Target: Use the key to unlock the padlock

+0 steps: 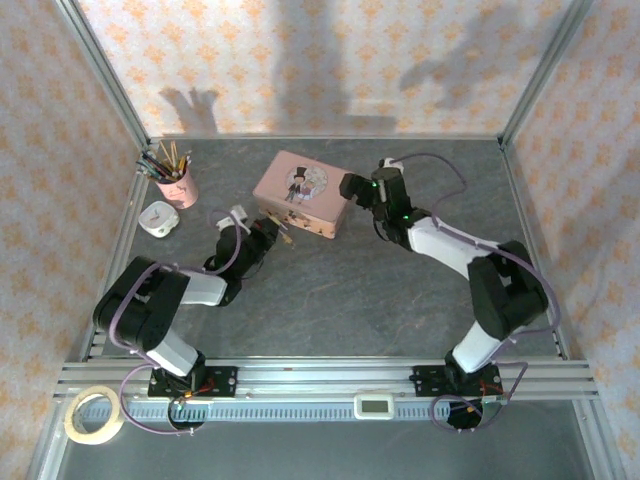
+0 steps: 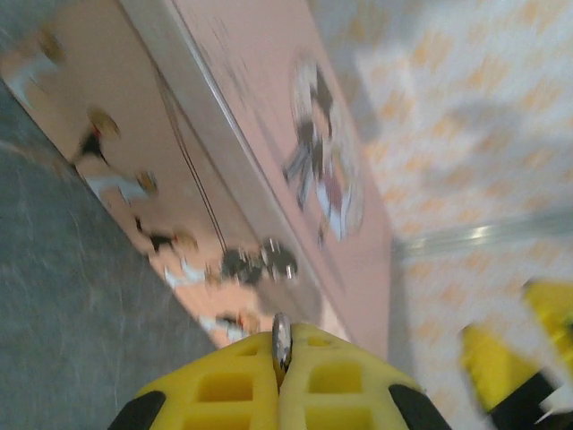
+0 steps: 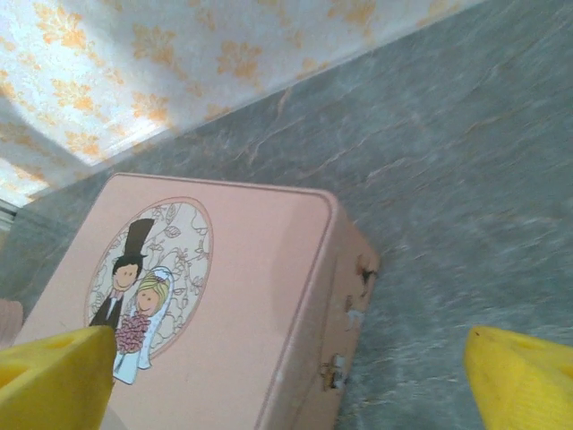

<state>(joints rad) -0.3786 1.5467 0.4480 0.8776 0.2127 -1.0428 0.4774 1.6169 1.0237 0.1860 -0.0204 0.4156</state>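
**Left arm.** The left gripper [image 1: 272,232] sits at the front-left side of the pink tin [image 1: 300,193]. In the left wrist view its yellow fingers [image 2: 224,385] are pressed together on the key [image 2: 281,330]. The key is a thin metal blade that stands out of the seam between the fingers and points at the tin's side wall [image 2: 107,134].

**Padlock.** A small dark and silvery cluster hangs on that wall just ahead of the key tip. It is taken to be the padlock [image 2: 260,263], but blur hides its shackle and keyhole. Key and padlock are near each other; whether they touch cannot be told.

**Right arm.** The right gripper [image 1: 352,190] is at the right end of the tin. In the right wrist view the right gripper [image 3: 286,345] is spread wide, with one yellow finger [image 3: 54,381] over the lid illustration and the other over bare table [image 3: 466,179]. Nothing is held between them. The tin lid [image 3: 260,269] carries a bride-and-groom picture [image 3: 148,287], and small printed figures show on the side facing this camera.

**Other items.** These stand near the left wall of the table:
- a pink cup of pencils [image 1: 178,182]
- a small white object [image 1: 157,218]

A roll of tape [image 1: 95,413] lies in front of the mounting rail [image 1: 320,378].
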